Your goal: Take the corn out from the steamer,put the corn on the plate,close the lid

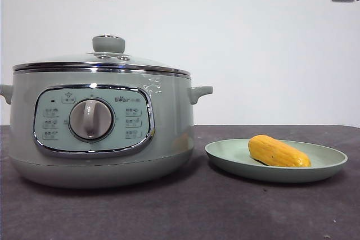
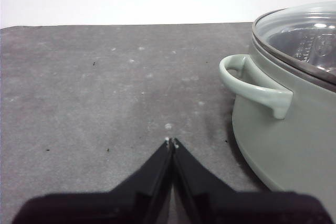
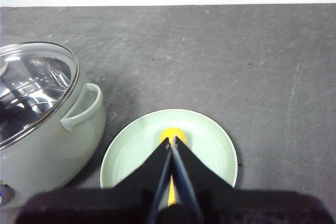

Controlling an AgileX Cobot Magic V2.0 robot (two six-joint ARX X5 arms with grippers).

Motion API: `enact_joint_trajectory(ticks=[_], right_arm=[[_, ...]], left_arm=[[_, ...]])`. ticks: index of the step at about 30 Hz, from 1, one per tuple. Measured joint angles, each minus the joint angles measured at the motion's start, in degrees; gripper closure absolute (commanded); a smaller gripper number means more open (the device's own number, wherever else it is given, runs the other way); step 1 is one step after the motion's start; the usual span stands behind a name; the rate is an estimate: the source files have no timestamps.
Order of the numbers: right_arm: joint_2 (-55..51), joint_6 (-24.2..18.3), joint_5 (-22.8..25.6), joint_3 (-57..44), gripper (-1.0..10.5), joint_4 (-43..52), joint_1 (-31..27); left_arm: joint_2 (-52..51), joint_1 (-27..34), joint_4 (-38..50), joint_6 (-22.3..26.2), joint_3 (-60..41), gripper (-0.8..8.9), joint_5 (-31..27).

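The steamer (image 1: 101,133) has a smooth, softly glossy sage shell, its panel framed in bright chrome. The lid (image 1: 101,63) is clear glass with a polished steel rim. Below the right gripper (image 3: 171,144), the plate (image 3: 210,145) looks smooth and satin, the corn (image 1: 278,152) waxy and finely ribbed. The table (image 2: 105,87) is dark, matt and rough.
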Motion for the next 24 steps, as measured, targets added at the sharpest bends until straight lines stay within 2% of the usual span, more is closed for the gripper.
enact_joint_trajectory(ticks=[20,24], right_arm=[[-0.1,-0.1,0.0,0.0,9.5,0.0,0.0],[-2.2,-4.2,3.9,-0.1,9.4,-1.1,-0.5]], left_arm=[[0.0,0.0,0.0,0.0,0.0,8.17,0.0],[0.0,0.0,0.0,0.0,0.0,8.17,0.0]])
